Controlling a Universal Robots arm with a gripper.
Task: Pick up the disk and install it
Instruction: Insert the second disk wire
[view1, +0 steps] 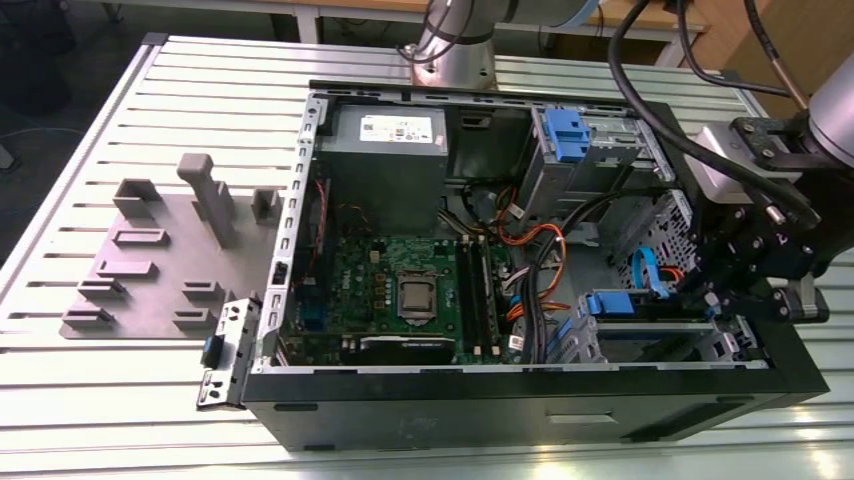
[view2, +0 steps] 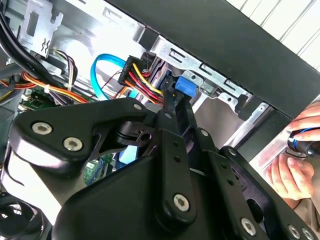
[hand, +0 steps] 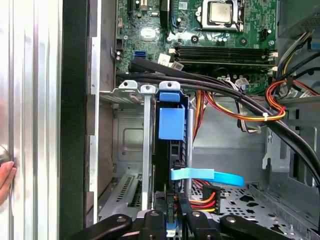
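From the exterior view's left, past the grey fixture plate (view1: 154, 260) on the slatted surface (view1: 80, 400), the open computer case (view1: 534, 400) holds the disk (hand: 171, 145) upright in its drive cage (hand: 131, 150), the tool (hand: 172, 220) pinching the disk's near edge.

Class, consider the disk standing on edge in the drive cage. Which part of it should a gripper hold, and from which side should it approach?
Probably the exposed narrow end of the disk, pinched across its two broad faces and approached from the case's open side. It stands on edge, and the cage walls run close alongside its faces, leaving only that end free. The gripper sits at that end.
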